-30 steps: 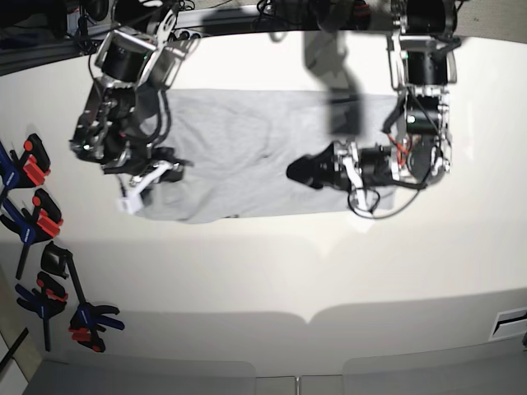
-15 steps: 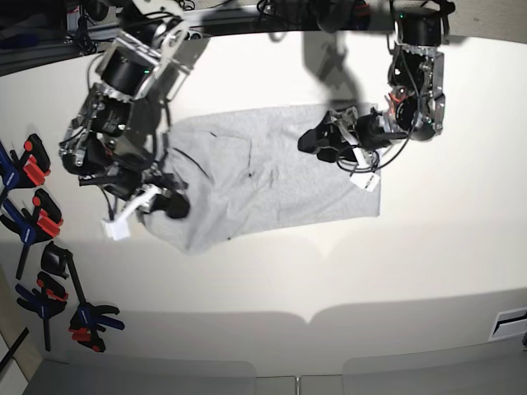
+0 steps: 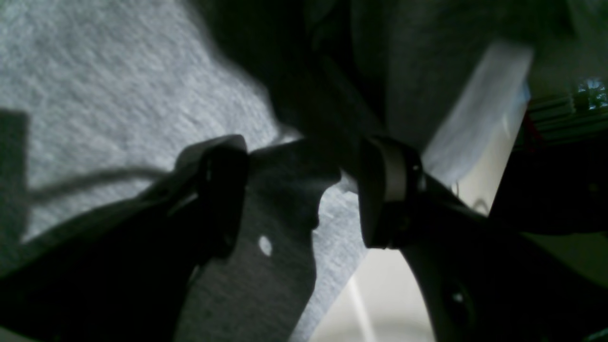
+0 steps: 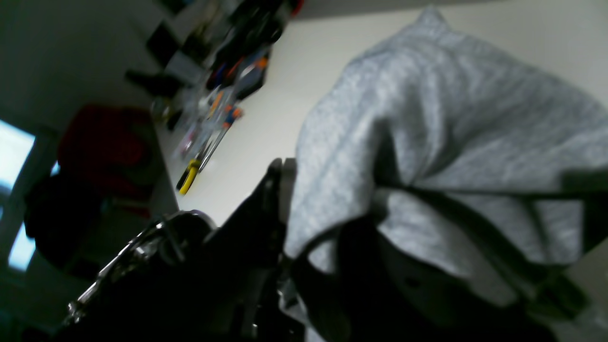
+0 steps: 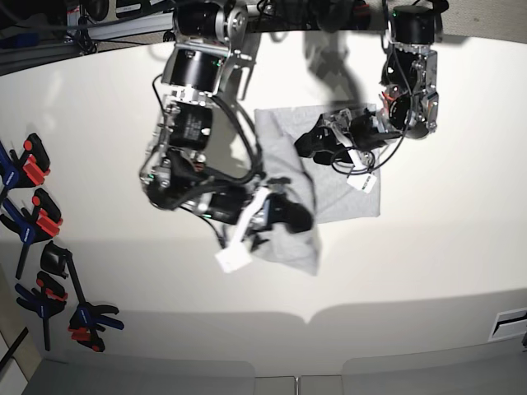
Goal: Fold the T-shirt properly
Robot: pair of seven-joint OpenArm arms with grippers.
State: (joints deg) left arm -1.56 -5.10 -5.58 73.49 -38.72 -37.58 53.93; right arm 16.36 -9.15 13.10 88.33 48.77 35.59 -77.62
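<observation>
The light grey T-shirt (image 5: 350, 196) lies bunched at the middle back of the table, its left part drawn over to the right. My right gripper (image 5: 292, 216) is shut on a fold of it, and grey cloth (image 5: 298, 247) hangs below the gripper. In the right wrist view the T-shirt (image 4: 427, 118) drapes up out of my right gripper (image 4: 323, 228). My left gripper (image 5: 310, 144) hovers over the shirt's upper middle. The left wrist view shows the left gripper (image 3: 304, 190) with jaws apart, the T-shirt (image 3: 95, 95) beneath it and nothing pinched.
Several black, blue and orange clamps (image 5: 37, 214) lie along the table's left edge. A white tag (image 5: 233, 259) hangs from the right gripper, and another tag (image 5: 365, 183) from the left. The cream table (image 5: 428, 271) extends bare to the front and right.
My right arm has swept from the left to the middle, dragging the shirt's left side over to the right. The left gripper has stayed over the shirt with its jaws apart.
</observation>
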